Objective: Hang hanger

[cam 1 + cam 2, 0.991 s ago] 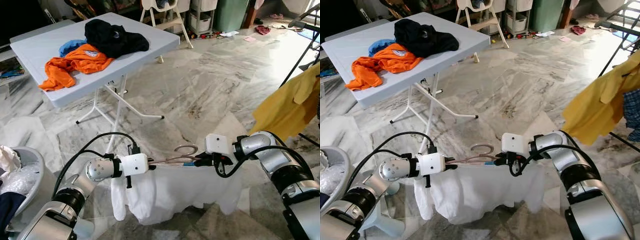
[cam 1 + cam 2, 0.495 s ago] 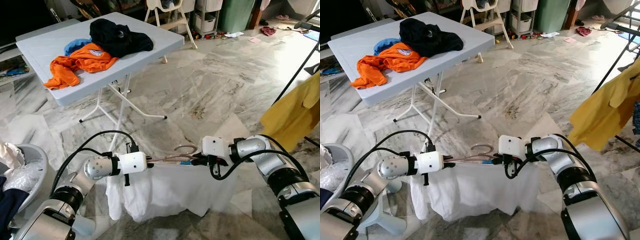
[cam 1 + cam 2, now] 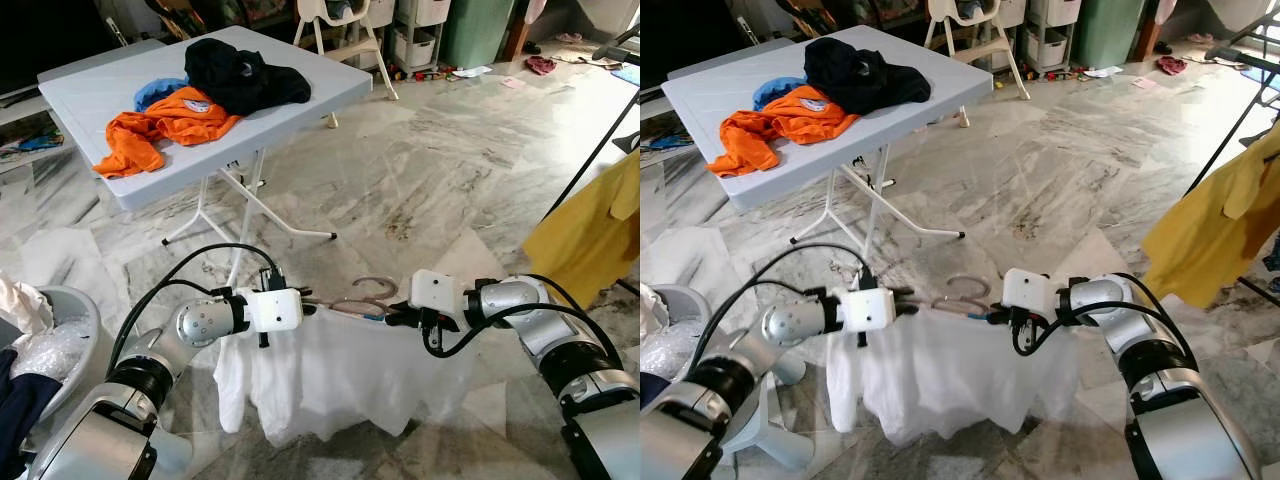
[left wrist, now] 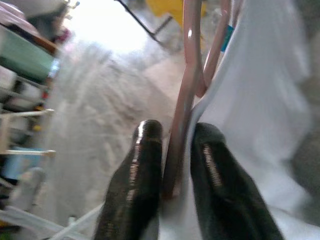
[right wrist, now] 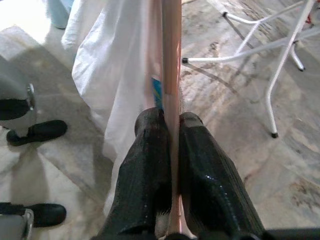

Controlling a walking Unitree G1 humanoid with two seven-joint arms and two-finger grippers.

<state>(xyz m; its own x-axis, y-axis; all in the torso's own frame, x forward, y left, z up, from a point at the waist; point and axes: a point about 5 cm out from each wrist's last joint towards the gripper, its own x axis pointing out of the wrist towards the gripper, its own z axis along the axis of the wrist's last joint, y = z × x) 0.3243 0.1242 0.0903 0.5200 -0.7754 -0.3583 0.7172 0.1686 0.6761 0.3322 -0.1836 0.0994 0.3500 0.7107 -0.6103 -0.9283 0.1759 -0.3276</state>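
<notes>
A pink hanger (image 3: 362, 296) carries a white garment (image 3: 340, 375) that drapes down over the marble floor in front of me. My left gripper (image 3: 308, 309) is open around the hanger's left end, its fingers (image 4: 145, 165) apart on either side of the pink bar (image 4: 182, 115). At the other end my right gripper (image 3: 392, 318) is shut on the hanger, the pink rod (image 5: 171, 90) clamped between its fingers (image 5: 150, 150). The hook (image 3: 965, 288) curls up between the two grippers. The hanger is roughly level.
A white folding table (image 3: 100, 90) at the back left holds an orange shirt (image 3: 160, 125), a blue cloth and a black garment (image 3: 240, 72). A yellow garment (image 3: 595, 235) hangs on a rack at the right. A grey basket (image 3: 45, 340) with laundry sits at the left.
The camera has shifted a little. My left gripper has risen slightly, and the white garment still hangs between the grippers. Only the right grip stays shut; the left has opened.
</notes>
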